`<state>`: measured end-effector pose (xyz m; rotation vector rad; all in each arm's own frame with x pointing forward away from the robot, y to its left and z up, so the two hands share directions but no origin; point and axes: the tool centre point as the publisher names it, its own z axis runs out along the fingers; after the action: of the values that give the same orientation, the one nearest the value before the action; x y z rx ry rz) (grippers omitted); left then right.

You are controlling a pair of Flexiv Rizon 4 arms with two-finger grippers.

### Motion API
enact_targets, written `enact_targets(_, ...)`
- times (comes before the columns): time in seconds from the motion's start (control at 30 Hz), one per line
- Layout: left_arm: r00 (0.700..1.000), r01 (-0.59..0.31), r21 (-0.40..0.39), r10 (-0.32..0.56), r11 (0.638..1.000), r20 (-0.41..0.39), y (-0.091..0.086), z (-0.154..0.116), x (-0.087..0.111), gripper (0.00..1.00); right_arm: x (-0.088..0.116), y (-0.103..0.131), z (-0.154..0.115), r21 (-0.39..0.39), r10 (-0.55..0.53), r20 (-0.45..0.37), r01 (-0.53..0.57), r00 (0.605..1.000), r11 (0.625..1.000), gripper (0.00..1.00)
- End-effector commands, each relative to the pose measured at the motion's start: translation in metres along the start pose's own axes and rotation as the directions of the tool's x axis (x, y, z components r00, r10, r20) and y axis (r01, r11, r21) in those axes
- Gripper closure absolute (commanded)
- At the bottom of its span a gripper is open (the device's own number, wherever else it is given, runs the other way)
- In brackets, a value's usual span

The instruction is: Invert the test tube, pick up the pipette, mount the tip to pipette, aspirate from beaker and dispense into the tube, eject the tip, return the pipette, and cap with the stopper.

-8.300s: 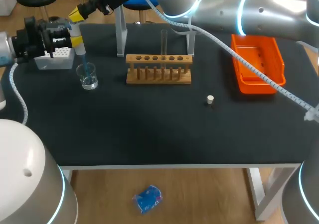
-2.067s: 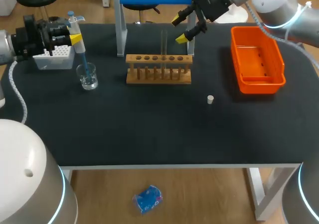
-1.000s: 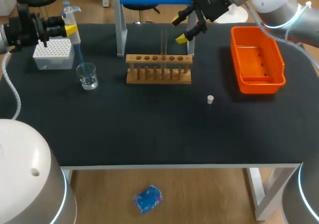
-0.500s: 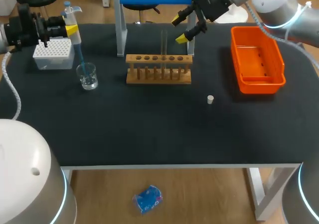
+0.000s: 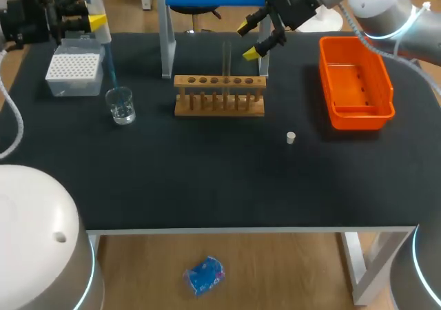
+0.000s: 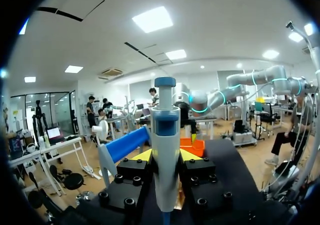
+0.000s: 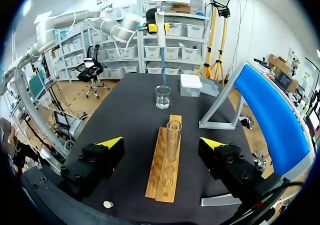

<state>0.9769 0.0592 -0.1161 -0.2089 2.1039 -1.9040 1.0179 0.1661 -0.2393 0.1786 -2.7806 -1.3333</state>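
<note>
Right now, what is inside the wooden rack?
One clear test tube stands upright in one hole of the rack; the other holes look bare. The rack covers the tube's lower end, so any liquid there stays hidden.

The pipette (image 5: 96, 10) with blue tip (image 5: 109, 62) hangs upright over the beaker (image 5: 122, 107) — test tube (image 5: 227, 58) stands in the rack (image 5: 219, 95), stopper (image 5: 291, 138) apart.

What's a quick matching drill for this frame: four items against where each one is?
Items:
1. pipette
2. test tube
3. stopper
4. orange tray

Places:
A. upright in the wooden rack
B. loose on the bare table
C. gripped in the left tool
D. at the table's right end

Pairs: 1-C, 2-A, 3-B, 4-D
</note>
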Motion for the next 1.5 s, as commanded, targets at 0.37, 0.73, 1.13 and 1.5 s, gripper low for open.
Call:
enact_targets(0.37,0.997,-0.067,-0.073,0.069,0.995,0.029,-0.111,0.002,0.011,1.0,-0.001,0.0,-0.001,0.002,0.0,-0.004,0.0,1.0,1.0,0.0)
enact_targets(0.73,0.991,-0.122,-0.084,0.126,0.989,0.039,-0.164,0.004,0.019,1.0,-0.001,0.0,-0.001,0.002,0.0,-0.004,0.0,1.0,1.0,0.0)
enact_targets(1.13,0.986,-0.162,-0.06,0.159,0.985,-0.049,-0.186,0.049,0.044,1.0,-0.001,0.0,-0.001,0.002,0.0,-0.004,0.0,1.0,1.0,0.0)
enact_targets(1.5,0.961,-0.188,-0.019,0.18,0.982,-0.211,-0.198,0.13,0.074,1.0,-0.001,0.0,-0.001,0.002,0.0,-0.004,0.0,1.0,1.0,0.0)
